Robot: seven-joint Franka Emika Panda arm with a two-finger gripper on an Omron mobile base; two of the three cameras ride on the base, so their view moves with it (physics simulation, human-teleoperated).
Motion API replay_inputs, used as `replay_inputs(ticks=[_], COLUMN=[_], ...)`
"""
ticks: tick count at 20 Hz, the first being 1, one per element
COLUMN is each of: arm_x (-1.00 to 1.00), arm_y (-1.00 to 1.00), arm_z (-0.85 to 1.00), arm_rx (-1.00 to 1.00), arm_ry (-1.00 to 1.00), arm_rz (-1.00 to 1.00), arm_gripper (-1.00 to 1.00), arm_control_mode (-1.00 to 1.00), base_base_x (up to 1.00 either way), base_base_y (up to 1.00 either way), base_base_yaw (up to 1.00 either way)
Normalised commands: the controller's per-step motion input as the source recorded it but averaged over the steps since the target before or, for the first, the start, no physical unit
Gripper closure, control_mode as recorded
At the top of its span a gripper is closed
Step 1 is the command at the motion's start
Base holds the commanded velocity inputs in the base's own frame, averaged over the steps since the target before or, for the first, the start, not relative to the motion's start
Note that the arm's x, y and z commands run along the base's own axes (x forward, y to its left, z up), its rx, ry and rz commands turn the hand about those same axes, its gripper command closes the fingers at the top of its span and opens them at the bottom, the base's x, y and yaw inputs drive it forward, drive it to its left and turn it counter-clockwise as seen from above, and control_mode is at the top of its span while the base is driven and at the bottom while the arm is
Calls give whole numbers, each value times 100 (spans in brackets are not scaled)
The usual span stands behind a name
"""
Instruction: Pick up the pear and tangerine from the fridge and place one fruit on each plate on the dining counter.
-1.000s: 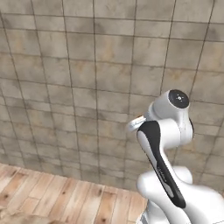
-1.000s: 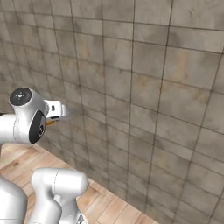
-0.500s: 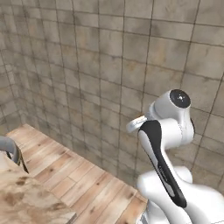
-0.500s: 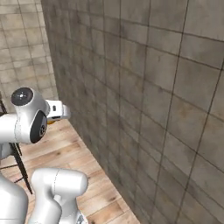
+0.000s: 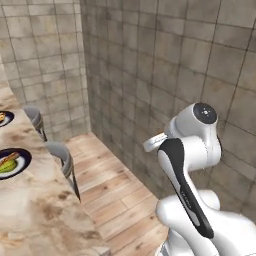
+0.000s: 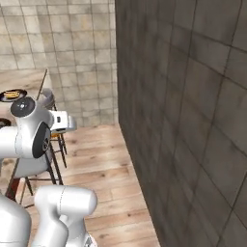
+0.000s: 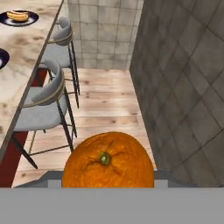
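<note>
My gripper (image 7: 107, 178) is shut on the tangerine (image 7: 108, 159), a bright orange ball low in the hand view that hides the fingertips. The dining counter (image 5: 35, 210), beige marbled stone, runs along the left of the left base view. Two dark plates sit on it. The nearer plate (image 5: 25, 159) holds the yellow-green pear (image 5: 5, 168) next to an orange-brown piece. The farther plate (image 5: 9, 116) carries an orange-brown item, seen again on that plate (image 7: 18, 17) in the hand view. The fridge is out of view.
Two grey stools (image 5: 61, 152) (image 5: 33, 115) on thin dark legs stand along the counter's edge. A dark tiled wall (image 5: 175, 75) rises close on the right and meets a lighter tiled wall at the far corner. Wooden floor (image 5: 110, 185) lies between the stools and the wall.
The whole picture has shifted, so the base has turned. The counter, plates and stools have come into view on the left. The tangerine stays in my gripper.
</note>
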Motion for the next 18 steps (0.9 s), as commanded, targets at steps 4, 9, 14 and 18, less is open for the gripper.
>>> replay_inputs(ticks=[4,9,14,18], arm_x=[0,0,0,0], arm_y=[0,0,0,0], arm_z=[0,0,0,0], arm_rx=[0,0,0,0], arm_ry=[0,0,0,0], arm_rz=[0,0,0,0], arm_gripper=[100,100,100,100], arm_control_mode=[100,100,100,100], base_base_x=[79,88,91,94], base_base_y=[-4,-19,-21,-15], base_base_yaw=[41,10,1,5])
